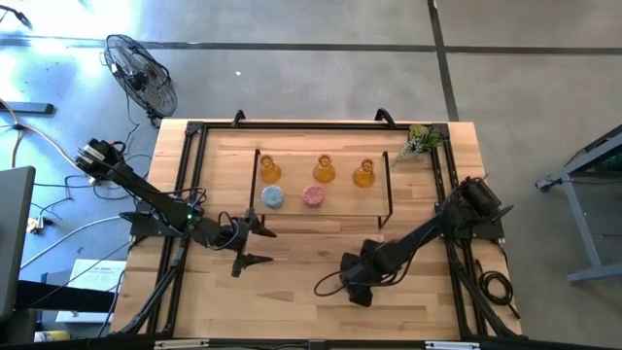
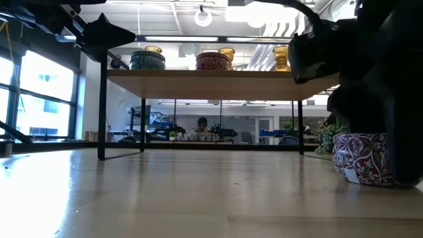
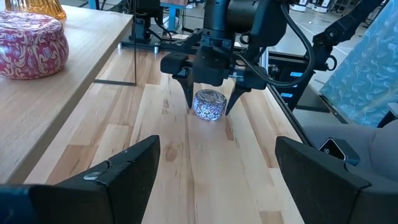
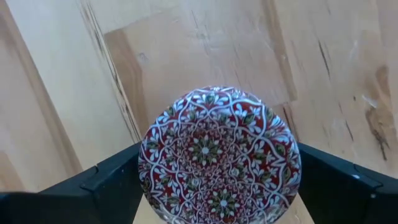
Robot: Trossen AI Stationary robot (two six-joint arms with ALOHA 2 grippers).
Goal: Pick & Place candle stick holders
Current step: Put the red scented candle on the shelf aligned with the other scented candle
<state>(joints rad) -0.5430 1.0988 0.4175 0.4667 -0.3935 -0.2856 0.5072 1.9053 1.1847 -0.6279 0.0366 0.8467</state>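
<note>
Fingers of your right gripper (image 3: 210, 93) straddle the red holder (image 3: 209, 104) on the counter (image 1: 301, 282), spread wide and not clenched on it. Your left gripper (image 1: 255, 243) waits nearby, fingers released. Five other holders sit on the shelf (image 1: 335, 206).

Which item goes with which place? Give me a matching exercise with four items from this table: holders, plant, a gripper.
Items:
1. squat round blue candle holder
2. squat round red patterned candle holder
3. green plant sprig
4. left gripper

Places:
A. far right corner of the wooden table
B. on the tabletop, between the right gripper's open fingers
C. on the raised wooden shelf, beside the squat round pink candle holder
D. open above bare tabletop, off the shelf's left front corner

Pairs: 1-C, 2-B, 3-A, 4-D
</note>
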